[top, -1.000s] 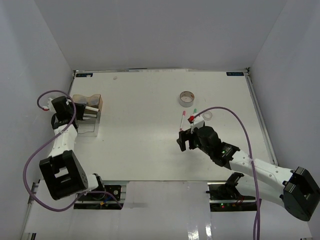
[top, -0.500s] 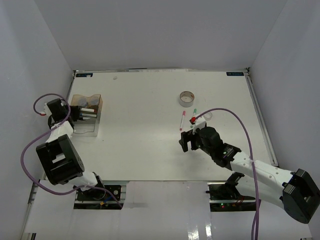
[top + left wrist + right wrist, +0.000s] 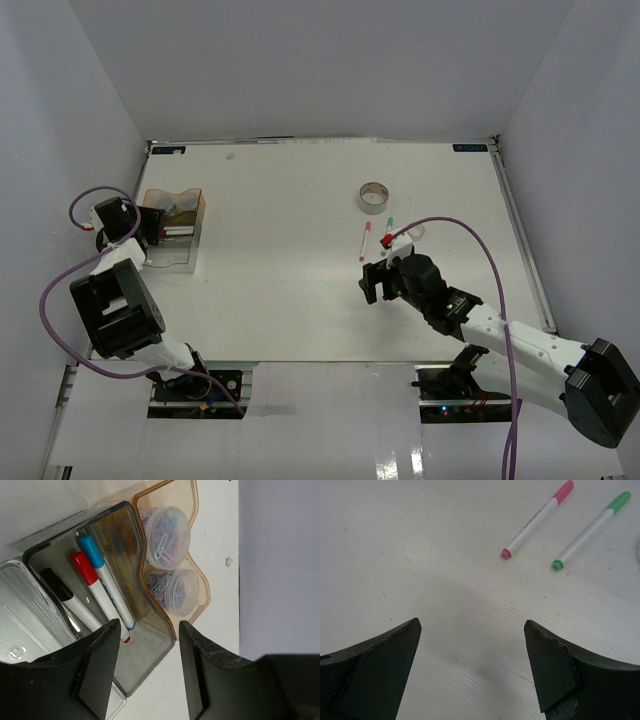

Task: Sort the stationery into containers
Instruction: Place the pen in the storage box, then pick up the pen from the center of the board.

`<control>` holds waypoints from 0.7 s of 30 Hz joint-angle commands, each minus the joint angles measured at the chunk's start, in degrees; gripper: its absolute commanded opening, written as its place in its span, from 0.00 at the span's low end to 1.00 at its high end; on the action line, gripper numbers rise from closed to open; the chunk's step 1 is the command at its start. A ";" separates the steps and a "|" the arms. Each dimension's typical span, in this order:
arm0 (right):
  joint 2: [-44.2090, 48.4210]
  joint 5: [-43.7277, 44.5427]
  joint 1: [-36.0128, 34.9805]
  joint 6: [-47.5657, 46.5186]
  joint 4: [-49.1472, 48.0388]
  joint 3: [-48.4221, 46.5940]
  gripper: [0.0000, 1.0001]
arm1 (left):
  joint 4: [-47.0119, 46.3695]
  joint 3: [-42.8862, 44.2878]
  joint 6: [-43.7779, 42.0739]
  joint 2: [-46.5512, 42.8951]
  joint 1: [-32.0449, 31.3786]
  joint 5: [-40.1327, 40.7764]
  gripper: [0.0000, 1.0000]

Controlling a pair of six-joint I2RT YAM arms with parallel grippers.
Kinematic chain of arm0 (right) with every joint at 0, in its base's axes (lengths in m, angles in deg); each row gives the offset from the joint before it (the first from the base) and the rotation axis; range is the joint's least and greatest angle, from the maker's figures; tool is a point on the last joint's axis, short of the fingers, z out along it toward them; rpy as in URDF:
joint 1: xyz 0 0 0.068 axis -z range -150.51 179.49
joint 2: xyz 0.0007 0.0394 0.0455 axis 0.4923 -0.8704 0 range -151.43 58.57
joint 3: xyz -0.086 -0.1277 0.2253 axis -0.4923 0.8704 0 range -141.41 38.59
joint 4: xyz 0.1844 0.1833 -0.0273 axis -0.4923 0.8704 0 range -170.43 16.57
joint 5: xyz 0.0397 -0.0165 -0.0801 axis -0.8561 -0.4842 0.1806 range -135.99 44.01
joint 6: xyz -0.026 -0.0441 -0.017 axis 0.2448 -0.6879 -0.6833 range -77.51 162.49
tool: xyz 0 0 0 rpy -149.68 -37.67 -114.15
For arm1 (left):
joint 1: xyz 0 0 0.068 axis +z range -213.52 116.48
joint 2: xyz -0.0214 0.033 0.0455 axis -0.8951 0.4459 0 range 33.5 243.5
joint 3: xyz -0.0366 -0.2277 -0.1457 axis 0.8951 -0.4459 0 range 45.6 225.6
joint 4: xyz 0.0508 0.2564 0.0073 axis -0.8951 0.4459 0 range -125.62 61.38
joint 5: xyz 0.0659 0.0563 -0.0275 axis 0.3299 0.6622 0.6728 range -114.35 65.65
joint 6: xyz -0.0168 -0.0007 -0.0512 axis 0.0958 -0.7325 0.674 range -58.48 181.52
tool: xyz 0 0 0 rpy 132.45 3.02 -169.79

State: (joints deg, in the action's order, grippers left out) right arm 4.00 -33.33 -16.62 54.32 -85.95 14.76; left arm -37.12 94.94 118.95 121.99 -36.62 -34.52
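The amber-brown box (image 3: 197,243) stands at the table's left. In the left wrist view its grey half (image 3: 150,645) holds the blue-capped marker (image 3: 102,577), the red-capped marker (image 3: 85,572) and the black-capped marker (image 3: 62,592). Its amber half holds two clear jars (image 3: 167,532) (image 3: 180,587) of paper clips. My left gripper (image 3: 149,625) hangs open over the left part of the box, nothing between its fingers. The pink marker (image 3: 537,520) and the green marker (image 3: 592,527) lie side by side on the table. My right gripper (image 3: 472,625) is open just short of them.
A large tape roll (image 3: 374,197) sits at the back centre-right, and a small pale roll (image 3: 414,232) lies right of the green marker. White walls close in the table on three sides. The right arm's purple cable (image 3: 470,235) arcs over the table.
My left gripper has come down over the box and opened. The right arm has barely moved.
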 commanded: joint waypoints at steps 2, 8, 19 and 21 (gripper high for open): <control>1.57 3.68 0.40 1.43 -2.04 0.28 0.90 | 1.23 2.25 -0.74 -2.08 0.26 -1.51 0.63; -1.41 9.92 2.95 5.64 3.75 -3.57 0.92 | 6.42 1.55 -6.88 -11.31 0.09 -5.64 0.85; -16.51 13.00 12.88 10.49 8.24 -13.95 1.00 | 18.46 -1.26 -34.65 -26.25 -20.44 -8.63 0.98; -19.25 13.70 13.67 10.66 8.33 -17.10 0.96 | 18.46 -2.84 -36.50 -29.40 -23.89 -8.37 0.98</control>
State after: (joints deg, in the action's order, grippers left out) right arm -12.41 -22.23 -4.14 63.37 -77.30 2.83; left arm -21.95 94.29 90.56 96.92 -56.56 -41.65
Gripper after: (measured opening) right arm 0.967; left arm 0.979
